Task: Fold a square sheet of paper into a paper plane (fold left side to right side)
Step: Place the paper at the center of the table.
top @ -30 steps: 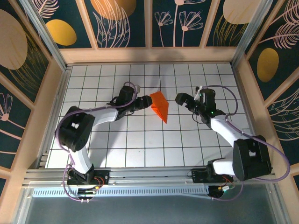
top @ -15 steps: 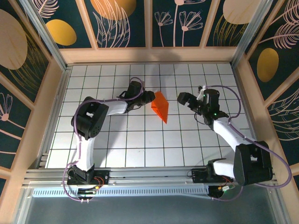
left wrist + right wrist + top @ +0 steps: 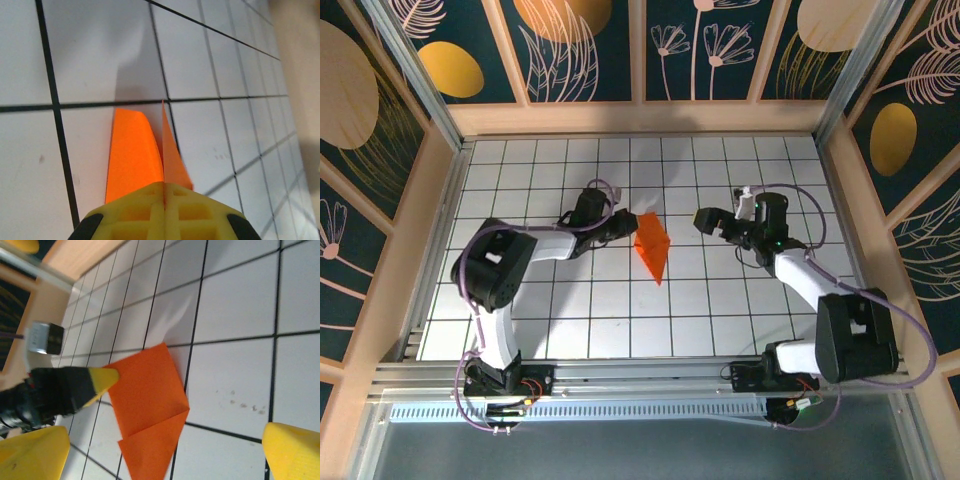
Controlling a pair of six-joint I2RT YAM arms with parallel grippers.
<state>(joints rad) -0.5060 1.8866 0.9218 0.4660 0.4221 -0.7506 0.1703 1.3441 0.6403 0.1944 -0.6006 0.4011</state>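
Though folded, orange paper (image 3: 651, 245) between closed left jaws.

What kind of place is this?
Probably a robot practice booth: a grid-marked white table, leaf-painted wall panels around it, and a left arm and right arm bolted at its edge, with folded orange paper.

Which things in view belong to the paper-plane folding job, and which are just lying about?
Part of the job:
- orange paper, already creased
- left gripper, shut on the paper's edge
- right gripper, open, apart from the paper

Not part of it:
- gridded table
- patterned wall panels
Both are fixtures rather than loose items.
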